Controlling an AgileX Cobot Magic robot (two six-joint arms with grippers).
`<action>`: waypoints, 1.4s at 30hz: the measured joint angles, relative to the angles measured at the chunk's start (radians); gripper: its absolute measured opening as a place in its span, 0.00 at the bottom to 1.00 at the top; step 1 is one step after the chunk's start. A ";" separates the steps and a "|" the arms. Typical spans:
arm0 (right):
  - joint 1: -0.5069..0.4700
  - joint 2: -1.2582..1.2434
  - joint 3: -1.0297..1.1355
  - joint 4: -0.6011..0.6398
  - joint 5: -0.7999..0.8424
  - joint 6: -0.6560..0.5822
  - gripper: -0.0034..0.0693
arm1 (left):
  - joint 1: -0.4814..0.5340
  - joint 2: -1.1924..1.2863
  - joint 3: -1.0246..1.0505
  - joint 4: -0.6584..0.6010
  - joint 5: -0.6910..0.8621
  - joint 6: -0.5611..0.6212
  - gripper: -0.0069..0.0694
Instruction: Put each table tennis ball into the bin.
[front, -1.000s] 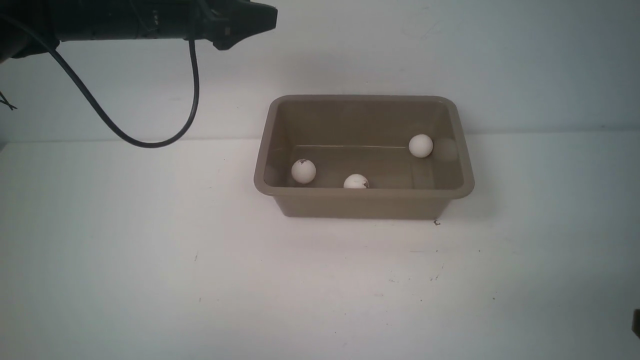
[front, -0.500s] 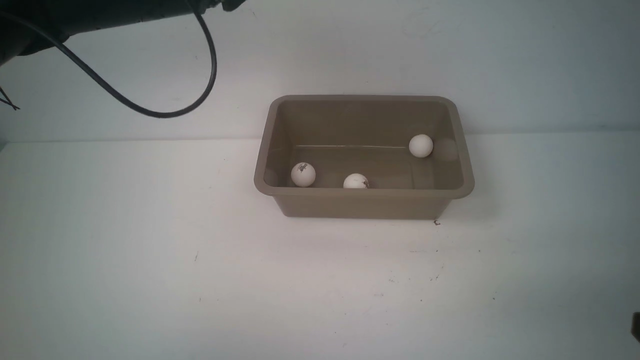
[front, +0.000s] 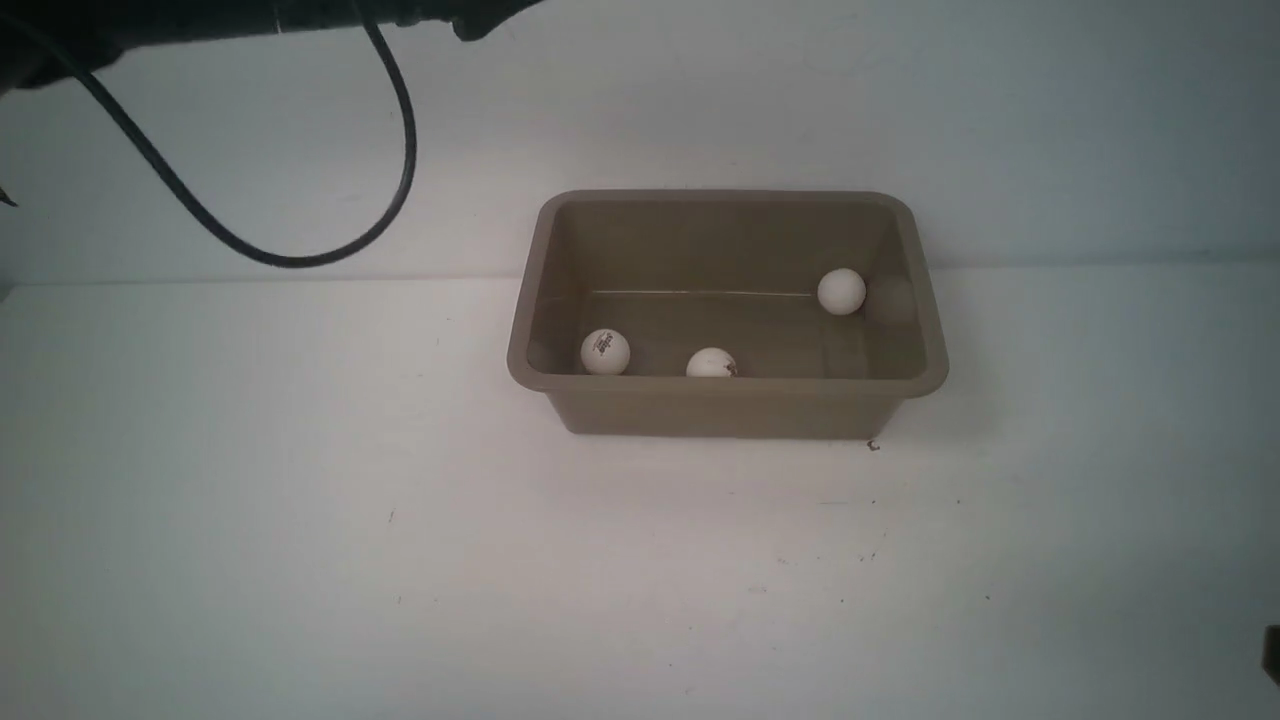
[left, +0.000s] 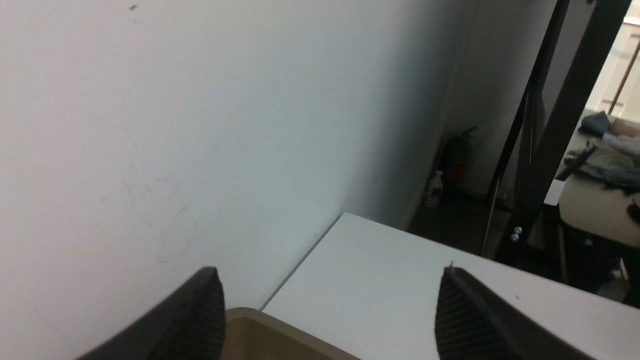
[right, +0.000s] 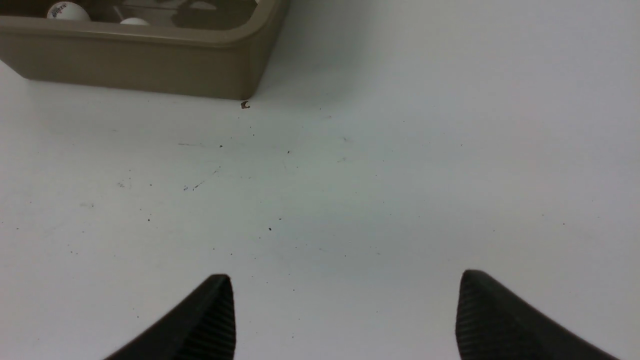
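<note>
All three table tennis balls (front: 605, 352) are seen inside the bin (front: 727, 408). The left gripper (left: 330, 300) and right gripper (right: 345, 305) are held spread wide and empty, since nothing is judged left to grasp.

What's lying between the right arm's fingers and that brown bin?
Only bare table with tiny dark specks separates the fingers from the bin; the right wrist view shows it.

**Legible Markings: None Resolved**

We find no text, number or sign that can be read. The left table tennis ball (front: 605, 352) in the bin (front: 727, 405) carries a small dark printed logo, but its letters are too small to resolve. The middle ball (front: 711, 363) shows a dark print at its edge, equally unreadable. The right wrist view blurs the logo likewise.
</note>
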 joint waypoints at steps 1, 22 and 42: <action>0.000 0.000 0.000 0.000 0.000 0.000 0.78 | 0.000 -0.024 0.000 0.022 -0.019 -0.022 0.76; 0.000 0.000 0.000 0.001 0.001 0.000 0.78 | 0.047 -1.409 0.955 1.187 -0.488 -1.127 0.76; 0.000 -0.003 0.001 0.005 0.002 0.000 0.78 | 0.049 -1.800 1.652 1.410 -0.694 -1.326 0.76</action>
